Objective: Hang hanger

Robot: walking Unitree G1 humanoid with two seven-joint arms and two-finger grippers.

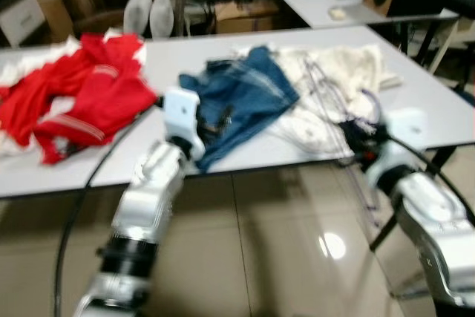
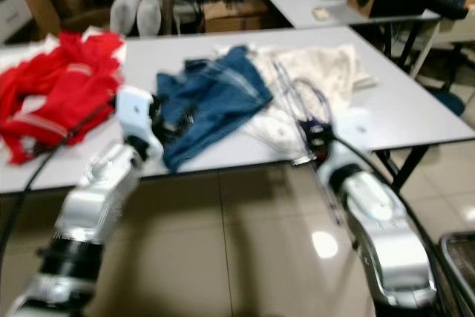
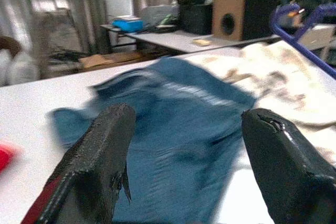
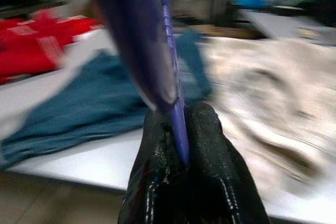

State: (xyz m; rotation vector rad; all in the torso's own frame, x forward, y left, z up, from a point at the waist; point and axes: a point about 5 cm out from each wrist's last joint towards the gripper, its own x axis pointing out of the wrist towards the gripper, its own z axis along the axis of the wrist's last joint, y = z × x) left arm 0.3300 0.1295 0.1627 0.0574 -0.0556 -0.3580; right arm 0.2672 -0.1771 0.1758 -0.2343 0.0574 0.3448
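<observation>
Garments lay on the white table (image 1: 438, 120): one red top (image 1: 82, 94) with white cloth under it, one blue denim piece (image 1: 241, 102) and one cream one (image 1: 341, 72). The right gripper (image 4: 181, 129) was clamped on a single purple hanger (image 4: 167, 56), held just over the table's near edge beside the cream cloth. The left gripper (image 3: 184, 145) hovered wide open at the denim, both arms reaching forward.
</observation>
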